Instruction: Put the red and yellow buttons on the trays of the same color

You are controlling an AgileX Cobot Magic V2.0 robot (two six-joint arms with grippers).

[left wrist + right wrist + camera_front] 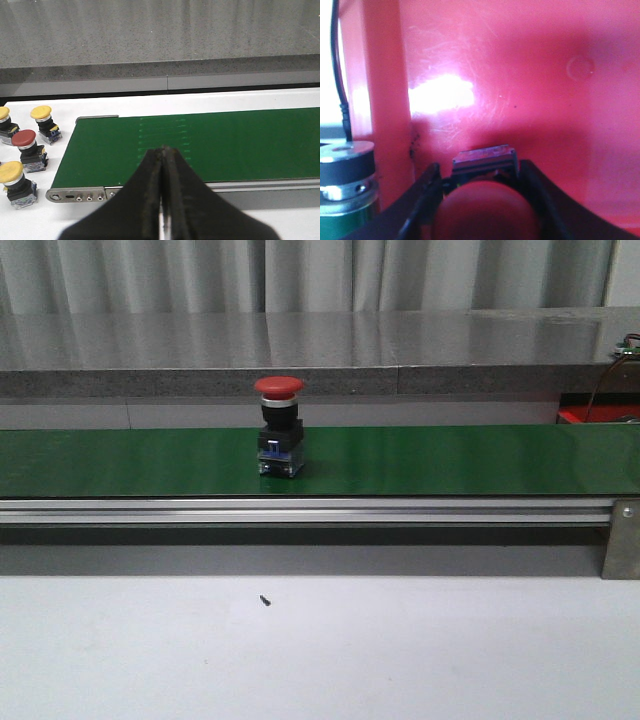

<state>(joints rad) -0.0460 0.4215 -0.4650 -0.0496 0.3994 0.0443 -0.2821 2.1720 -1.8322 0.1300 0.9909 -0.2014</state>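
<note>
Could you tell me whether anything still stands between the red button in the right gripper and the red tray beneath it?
Nothing visible does. The right gripper holds a red button directly over the bare floor of the red tray; the tray's side wall and a dark wire sit off to one side.

Both my grippers have matte black fingers, wide at the base & tapering to the tips. Left gripper (162,150): two wedge-shaped fingers (145,195), inner edges w/ rough, worn, slightly brownish pads, a thin pale line between them lower down. Right gripper (480,172): same black fingers (422,195), smooth angled outer faces, tinted reddish; detail too blurred to tell more.
</note>
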